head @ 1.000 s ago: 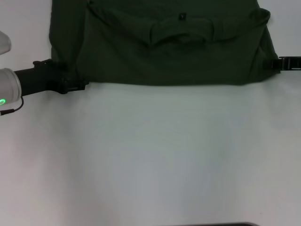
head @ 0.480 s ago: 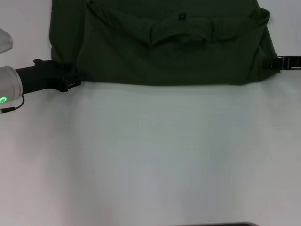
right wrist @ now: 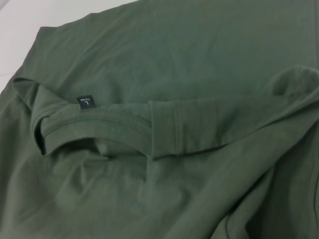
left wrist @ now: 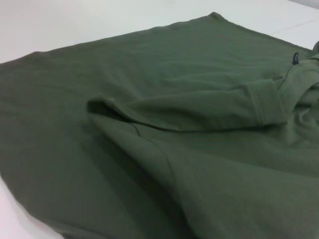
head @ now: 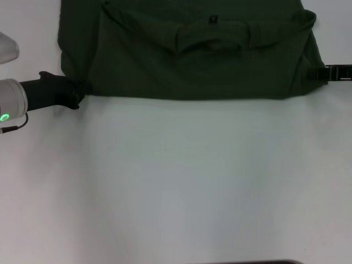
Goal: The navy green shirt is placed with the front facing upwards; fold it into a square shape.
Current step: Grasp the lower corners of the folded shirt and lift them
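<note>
**Left gripper closing on the near-left corner of the folded shirt**

Head view: the navy green shirt (head: pixel 198 52) lies at the far edge of the white table (head: pixel 181 181), already doubled over itself, with its collar and small neck label (head: pixel 213 19) on top and a straight near hem. Over the past second the left gripper (head: pixel 77 94) has stayed nearly in place while its fingers close — a second ago one spread finger reached in along the near hem under the corner, and now its tip sits just at the shirt's near-left corner. This is judged a fresh grasp for the next fold. Its fingers are closing, but whether they are still apart or already pressed together cannot be told; no cloth is seen lifted by them. The right gripper (head: pixel 322 74) is seen unmoved at the shirt's right edge, touching or just beside the cloth; the state of its fingers cannot be told.

Left wrist view: only the shirt (left wrist: pixel 164 129) is shown — a sleeve is folded across the body, the fabric lying slack, and no fingers are in view.

Right wrist view: the collar (right wrist: pixel 94 127) with its label (right wrist: pixel 85 101) and a folded sleeve cuff (right wrist: pixel 184 132) are seen lying flat; no fingers are in view.
</note>
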Tool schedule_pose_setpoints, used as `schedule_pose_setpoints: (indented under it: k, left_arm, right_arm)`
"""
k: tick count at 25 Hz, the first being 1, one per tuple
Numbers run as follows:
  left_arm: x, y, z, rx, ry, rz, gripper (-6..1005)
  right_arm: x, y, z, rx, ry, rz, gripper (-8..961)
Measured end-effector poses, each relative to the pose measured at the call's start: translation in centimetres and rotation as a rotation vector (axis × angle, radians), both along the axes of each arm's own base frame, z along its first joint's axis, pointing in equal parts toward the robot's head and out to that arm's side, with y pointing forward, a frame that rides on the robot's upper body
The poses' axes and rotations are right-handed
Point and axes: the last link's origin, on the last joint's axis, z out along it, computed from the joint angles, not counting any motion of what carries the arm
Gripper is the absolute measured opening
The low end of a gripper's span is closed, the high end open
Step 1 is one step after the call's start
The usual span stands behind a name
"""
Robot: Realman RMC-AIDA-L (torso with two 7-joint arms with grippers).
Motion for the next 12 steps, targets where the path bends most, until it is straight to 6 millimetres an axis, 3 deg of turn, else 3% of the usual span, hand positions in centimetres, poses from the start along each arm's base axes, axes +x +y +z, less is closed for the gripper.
schedule_pose_setpoints:
  k: [5,12]
  left_arm:
    - [0.17,0.06,0.06,-0.002,-0.003,-0.005,101]
    - [0.29,-0.07,0.38,-0.016,-0.014,-0.014,49]
  right_arm:
    - [0.05,-0.06,0.03,0.004,0.004,-0.001,24]
    - [0.19,-0.19,0.03,0.004,0.003,-0.004,24]
